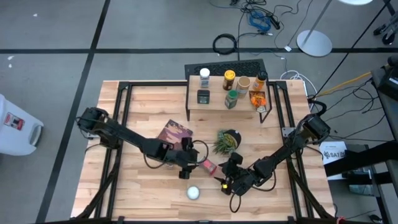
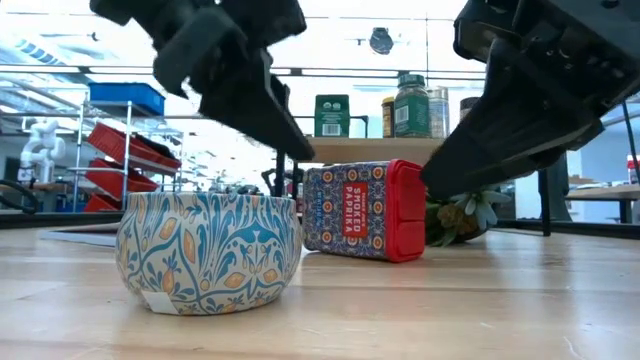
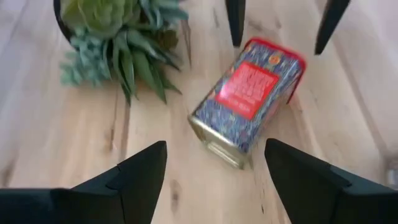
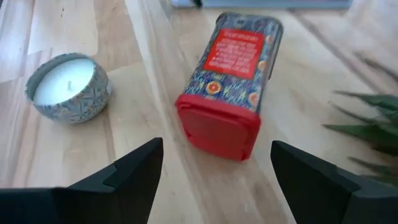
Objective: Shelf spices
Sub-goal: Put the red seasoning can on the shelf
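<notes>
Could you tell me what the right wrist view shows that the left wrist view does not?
Only the right wrist view shows the candle tin, with its white wax and wick, standing apart from the paprika tin, and that tin's red lid end facing the camera. Only the left wrist view shows part of the plant's pot and the paprika tin's metal base end, with the right gripper's fingertips beyond it. Both show the paprika tin lying on its side on the table, untouched, framed by that arm's own open fingers, plus some plant leaves.

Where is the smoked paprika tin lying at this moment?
In the high view, the paprika tin lies on its side on the table, between the left gripper and the right gripper, near the potted plant.
</notes>
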Tool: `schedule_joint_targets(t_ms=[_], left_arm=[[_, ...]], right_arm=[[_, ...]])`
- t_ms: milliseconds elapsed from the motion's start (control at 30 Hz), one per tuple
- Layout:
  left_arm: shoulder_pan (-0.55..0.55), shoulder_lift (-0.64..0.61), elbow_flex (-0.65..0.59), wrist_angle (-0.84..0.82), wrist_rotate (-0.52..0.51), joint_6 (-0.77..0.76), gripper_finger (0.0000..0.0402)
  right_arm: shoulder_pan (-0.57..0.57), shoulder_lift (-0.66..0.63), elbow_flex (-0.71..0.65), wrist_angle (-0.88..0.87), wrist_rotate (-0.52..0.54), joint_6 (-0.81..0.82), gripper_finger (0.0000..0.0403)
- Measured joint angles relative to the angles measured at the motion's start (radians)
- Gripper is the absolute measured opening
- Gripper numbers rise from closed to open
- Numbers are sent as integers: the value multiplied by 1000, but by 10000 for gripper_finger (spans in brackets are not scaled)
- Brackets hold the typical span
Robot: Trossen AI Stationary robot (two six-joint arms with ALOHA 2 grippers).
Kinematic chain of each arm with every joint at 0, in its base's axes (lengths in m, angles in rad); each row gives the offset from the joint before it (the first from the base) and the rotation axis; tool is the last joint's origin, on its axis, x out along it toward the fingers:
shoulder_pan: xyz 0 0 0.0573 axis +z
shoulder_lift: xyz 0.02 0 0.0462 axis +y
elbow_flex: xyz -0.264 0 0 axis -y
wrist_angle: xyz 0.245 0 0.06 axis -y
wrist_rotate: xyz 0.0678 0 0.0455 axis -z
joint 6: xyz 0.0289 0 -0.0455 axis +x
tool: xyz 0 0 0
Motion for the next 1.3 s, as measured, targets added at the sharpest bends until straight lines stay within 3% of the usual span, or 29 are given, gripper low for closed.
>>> schedule_joint_targets(t_ms=[300, 633, 967, 1300], left_arm=[[74, 16, 237, -296, 134, 217, 283], [139, 154, 482, -509, 403, 343, 283], [140, 359, 748, -727, 466, 415, 283], [141, 487, 900, -877, 488, 450, 283]], right_arm=[[12, 0, 0, -13, -39, 29, 286], [50, 0, 0, -48, -68, 92, 286], [58, 1, 0, -56, -86, 101, 286], [58, 1, 0, -58, -85, 97, 286]])
